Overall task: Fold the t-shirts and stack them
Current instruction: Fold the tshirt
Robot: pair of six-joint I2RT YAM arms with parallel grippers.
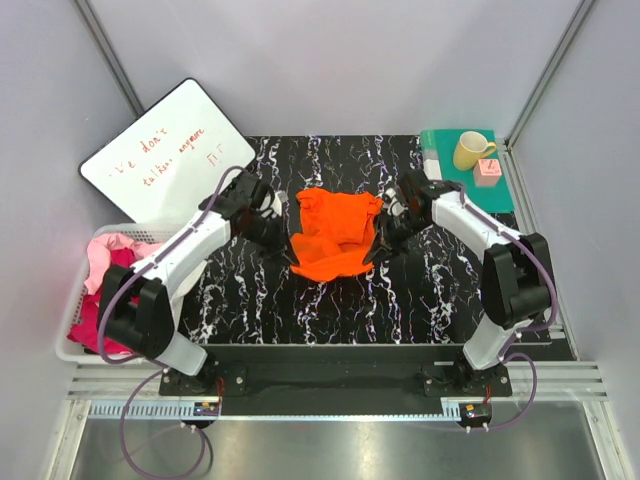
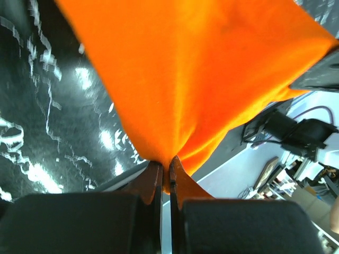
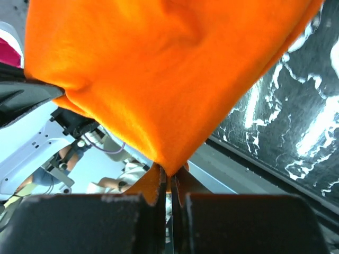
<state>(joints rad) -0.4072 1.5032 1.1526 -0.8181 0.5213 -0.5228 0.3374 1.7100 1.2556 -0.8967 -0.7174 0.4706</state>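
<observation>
Nearest the overhead camera stand the two white-and-black arms, left arm (image 1: 180,258) and right arm (image 1: 500,255), bases bolted at the near edge, both reaching toward the centre. Black marble-patterned table top (image 1: 260,300) fills the middle of the scene. White rectangular whiteboard (image 1: 165,165) with red handwriting sits at far left, turned at an angle. White plastic basket (image 1: 70,350) stands at near left beside the table top, holding a crumpled pale pink cloth t-shirt (image 1: 108,250) on its far side and a magenta cloth t-shirt (image 1: 95,318) on its near side. Bright orange cloth t-shirt (image 1: 335,235) is bunched at the centre of the table top, directly between the two grippers; whether its lower edge rests on the surface cannot be told. Flat teal-green mat (image 1: 450,180) lies at far right, carrying a pale yellow mug (image 1: 470,150) and, just beside it, a small pink block (image 1: 488,172). Left gripper (image 2: 164,170) has its fingers pressed together on a gathered fold at the shirt's left side, cloth fanning away from the tips. Right gripper (image 3: 169,177) likewise pinches a fold at the shirt's right side, fingers fully closed on the orange fabric.
</observation>
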